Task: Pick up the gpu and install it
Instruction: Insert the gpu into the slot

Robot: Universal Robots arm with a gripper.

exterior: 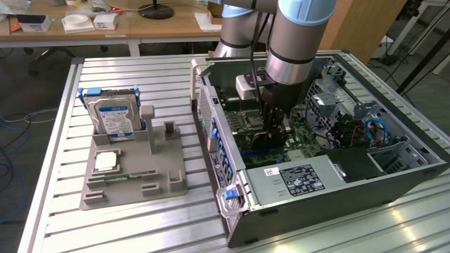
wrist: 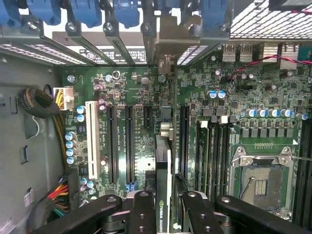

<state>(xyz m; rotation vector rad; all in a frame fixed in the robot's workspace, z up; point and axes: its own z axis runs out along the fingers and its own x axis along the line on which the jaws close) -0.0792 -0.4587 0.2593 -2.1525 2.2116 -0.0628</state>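
**Graphics card held edge-on over motherboard**

Inside the open computer case (exterior: 393,174), the robot arm (exterior: 299,47) reaches down to the motherboard (wrist: 122,92). Its gripper (wrist: 163,207), fingers (wrist: 142,209) partly closed, clamps the gpu (wrist: 164,161) between them, the card standing on edge above the board's expansion slots (wrist: 129,146). On the slatted table (exterior: 49,158), at the exterior view's left, a grey holder (exterior: 151,158) carries a hard drive (exterior: 116,118) and a memory stick (exterior: 126,176).
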